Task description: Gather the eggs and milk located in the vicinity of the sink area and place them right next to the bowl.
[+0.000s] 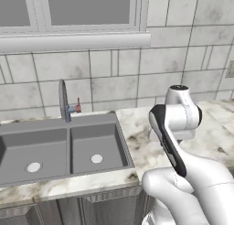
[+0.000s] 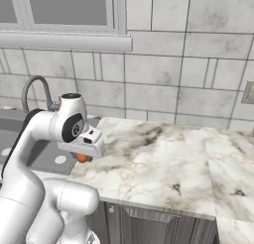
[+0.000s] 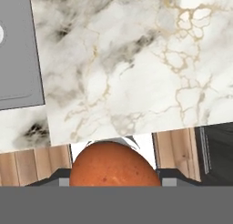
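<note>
egg: the orange-brown egg (image 3: 113, 165) sits in the claw (image 2: 83, 157), raised over the marble tabletop (image 2: 163, 158) just right of the sink (image 1: 64, 148).
step in hand: judged as carrying the egg toward the bowl.
doing it well: keep the hand level, travel clear of the tabletop, lower until the egg touches before letting go, since it will likely roll.
claw: narrowed around the egg, clamped on its sides.
sink: two grey basins, curved tap (image 1: 63, 100) behind.
</note>
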